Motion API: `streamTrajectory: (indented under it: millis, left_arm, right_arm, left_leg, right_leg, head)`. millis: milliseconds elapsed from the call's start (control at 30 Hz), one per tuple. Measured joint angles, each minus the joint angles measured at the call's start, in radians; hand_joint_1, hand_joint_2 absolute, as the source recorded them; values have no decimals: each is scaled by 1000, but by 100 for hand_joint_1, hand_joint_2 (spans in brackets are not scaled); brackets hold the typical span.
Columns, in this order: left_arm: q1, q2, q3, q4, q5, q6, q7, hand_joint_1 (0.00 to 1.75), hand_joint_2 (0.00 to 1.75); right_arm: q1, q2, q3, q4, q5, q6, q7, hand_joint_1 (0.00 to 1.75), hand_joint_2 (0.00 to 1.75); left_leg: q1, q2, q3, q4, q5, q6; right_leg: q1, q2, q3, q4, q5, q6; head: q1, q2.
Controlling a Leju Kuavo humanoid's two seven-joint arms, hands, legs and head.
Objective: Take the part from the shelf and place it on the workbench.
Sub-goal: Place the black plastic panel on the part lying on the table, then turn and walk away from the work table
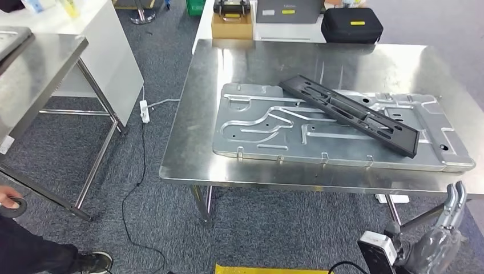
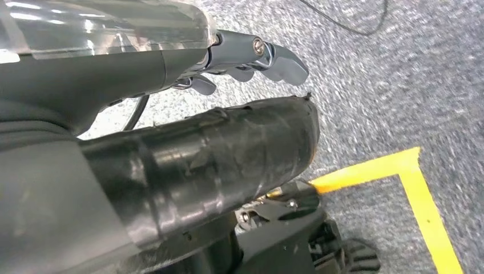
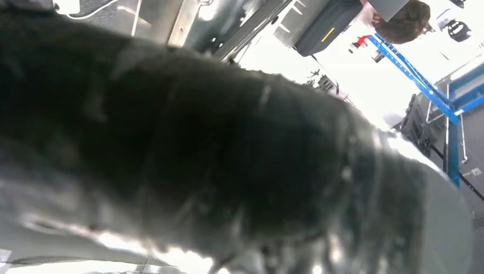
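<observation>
Both parts already lie on the desk (image 1: pixel 228 165), black part (image 1: pixel 348 113) across stamped plate (image 1: pixel 268 128), so my right robot hand (image 1: pixel 454 202) hangs low at lower right, open and empty.

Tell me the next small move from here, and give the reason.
Probably draw the right hand back from the workbench edge and leave things as they lie. The black part already rests tilted across the stamped metal plate on the bench, nothing grips it, and the left hand hangs over the carpet holding nothing.
</observation>
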Motion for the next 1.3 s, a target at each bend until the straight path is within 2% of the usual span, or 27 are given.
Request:
streamTrajectory:
  millis: [33, 100, 133, 167, 200, 233, 300, 333, 400, 467, 500, 567, 633, 667, 700, 733, 800, 867, 900, 1000, 1033, 1067, 1133, 1167, 1200, 1233, 1300]
  left_arm:
    - [0, 0, 0, 0, 0, 0, 0, 0, 0]
    - [-1, 1, 0, 0, 0, 0, 0, 0, 0]
    - [-1, 1, 0, 0, 0, 0, 0, 0, 0]
    - [0, 1, 1, 0, 0, 0, 0, 0, 0]
    - [0, 1, 1, 0, 0, 0, 0, 0, 0]
    - [0, 1, 1, 0, 0, 0, 1, 0, 0]
    - [0, 1, 1, 0, 0, 0, 1, 0, 0]
    - [0, 1, 1, 0, 0, 0, 1, 0, 0]
    - [0, 1, 2, 0, 0, 0, 2, 0, 0]
    - [1, 0, 5, 0, 0, 0, 3, 0, 0]
    - [1, 0, 7, 0, 0, 0, 4, 0, 0]
    - [3, 0, 10, 0, 0, 0, 6, 0, 0]
    - [3, 0, 13, 0, 0, -1, 7, 0, 0]
    - [3, 0, 14, 0, 0, -1, 7, 0, 0]
    - [4, 0, 15, 0, 0, -1, 8, 0, 0]
    - [4, 0, 16, 0, 0, 0, 9, 0, 0]
    - [2, 1, 16, 0, 0, 1, 11, 0, 0]
    - [0, 1, 17, 0, 0, 2, 14, 0, 0]
    - [-1, 1, 17, 0, -1, 3, 15, 0, 0]
    - [-1, -1, 17, 0, -3, 6, 17, 0, 0]
    - [-1, -2, 17, 0, -4, 8, 18, 0, 0]
    - [-2, -2, 17, 0, -6, 9, 18, 0, 0]
    - [-2, -3, 17, 0, -8, 11, 19, 0, 0]
    - [-2, -3, 17, 0, -9, 12, 19, 0, 0]
    - [-1, -3, 17, 0, -10, 12, 20, 0, 0]
    - [-1, -3, 17, 0, -12, 13, 21, 0, 0]
    - [-2, -3, 17, 0, -14, 15, 22, 0, 0]
  right_arm:
    - [3, 0, 0, 2, -2, 0, 0, 0, 0]
    - [8, 0, 0, 9, -9, 1, 2, 0, 0]
    - [10, 0, 0, 12, -12, 2, 4, 0, 0]
    - [12, 0, 0, 16, -16, 4, 6, 0, 0]
    - [14, 0, 0, 21, -19, 8, 8, 0, 0]
    - [15, 0, -1, 27, -22, 14, 10, 0, 0]
    - [12, 1, -9, 46, -28, 32, 15, 0, 0]
    - [10, 2, -17, 58, -30, 43, 16, 0, 0]
    - [5, 8, -44, 94, -38, 70, 20, 0, 0]
    - [-5, 17, -83, 151, -44, 104, 24, 0, 0]
    - [-17, 23, -108, 194, -46, 123, 22, 0, 0]
    - [-44, 36, -166, 294, -47, 153, 1, 0, 0]
    - [-61, 46, -225, 381, -50, 166, -24, 0, 0]
    - [-66, 51, -248, 414, -49, 169, -29, 0, 0]
    - [-73, 56, -268, 441, -45, 174, -27, 0, 0]
    - [-82, 60, -285, 471, -37, 180, -21, 0, 0]
    - [-116, 65, -330, 568, -13, 187, -16, 0, 0]
    - [-161, 64, -396, 726, 12, 175, -44, 0, 0]
    - [-184, 61, -429, 812, 23, 164, -62, 0, 0]
    - [-239, 45, -510, 1076, 56, 137, -80, 0, 0]
    - [-250, 40, -530, 1156, 65, 136, -72, 0, 0]
    - [-258, 37, -547, 1227, 73, 138, -61, 0, 0]
    - [-270, 34, -573, 1343, 83, 143, -38, 0, 0]
    - [-274, 33, -583, 1387, 86, 147, -28, 0, 0]
    - [-276, 33, -589, 1423, 90, 152, -17, 0, 0]
    - [-277, 33, -594, 1455, 95, 160, -4, 0, 0]
    - [-282, 34, -602, 1505, 105, 181, 32, 0, 0]
  left_leg:
    - [1, 3, -9, -3, 11, 9]
    - [-1, 6, -33, -2, 30, 20]
    - [-2, 7, -45, 0, 39, 22]
    - [-4, 8, -59, 3, 47, 21]
    - [-4, 8, -72, 8, 55, 20]
    - [-5, 8, -86, 13, 62, 17]
    - [-5, 8, -108, 26, 71, 11]
    - [-6, 8, -116, 32, 75, 6]
    - [-7, 7, -125, 38, 86, -6]
    - [-5, 6, -129, 38, 96, -19]
    - [-3, 5, -135, 47, 84, -25]
    - [0, 3, -161, 113, 11, -35]
    - [2, 2, -193, 234, -81, -41]
    - [3, 2, -199, 283, -100, -44]
    - [3, 2, -192, 307, -97, -45]
    - [3, 2, -167, 294, -75, -45]
    - [3, 1, -70, 169, -26, -39]
    - [-2, 0, 14, 36, -20, -30]
    - [-4, 0, 29, 5, -27, -25]
    - [-3, 3, 20, -10, -8, -5]
    - [-1, 5, 13, -14, 3, 5]
    - [0, 7, 2, -16, 15, 13]
    - [-3, 8, -24, -13, 34, 21]
    - [-4, 9, -38, -9, 43, 21]
    - [-5, 9, -53, -4, 52, 19]
    - [-5, 10, -68, 2, 59, 16]
    - [-3, 10, -98, 21, 68, 9]
  right_leg:
    - [-1, 2, -12, 31, -35, 4]
    - [-4, 5, -47, 148, -132, 8]
    - [-5, 6, -60, 209, -163, 11]
    - [-7, 6, -63, 250, -172, 13]
    - [-8, 6, -50, 258, -159, 14]
    - [-8, 6, -16, 225, -133, 14]
    - [-7, 7, 86, 87, -99, 9]
    - [-5, 7, 127, 24, -98, 5]
    - [2, 9, 155, -33, -107, -6]
    - [2, 8, 144, -38, -95, -21]
    - [1, 7, 136, -41, -84, -30]
    - [-3, 4, 113, -48, -62, -45]
    - [0, 1, 86, -46, -41, -50]
    - [1, -1, 71, -45, -31, -50]
    - [2, -2, 56, -42, -22, -49]
    - [2, -2, 43, -39, -13, -48]
    - [2, -1, 20, -30, 2, -43]
    - [4, 0, 7, -23, 17, -32]
    - [5, -1, 4, -23, 24, -26]
    - [4, 1, 0, -21, 31, -8]
    - [4, 4, -7, -3, 7, -4]
    - [3, 6, -19, 35, -36, 1]
    - [0, 9, -49, 152, -137, 7]
    - [-2, 9, -58, 210, -164, 11]
    - [-3, 9, -55, 244, -166, 13]
    - [-6, 9, -38, 247, -147, 15]
    - [-11, 9, 45, 153, -99, 17]
  head:
    - [0, 0]
    - [1, 0]
    - [1, 0]
    - [1, 0]
    - [1, 0]
    - [0, 0]
    - [1, 0]
    - [0, 0]
    - [0, 0]
    - [1, 0]
    - [0, 0]
    - [-1, 0]
    - [-2, 0]
    - [-2, 0]
    - [-2, 0]
    - [-2, 0]
    - [-2, 0]
    - [-1, 0]
    - [-1, 0]
    - [0, 0]
    - [0, 0]
    - [1, 0]
    - [1, 0]
    - [1, 0]
    - [1, 0]
    - [1, 0]
    - [0, 0]
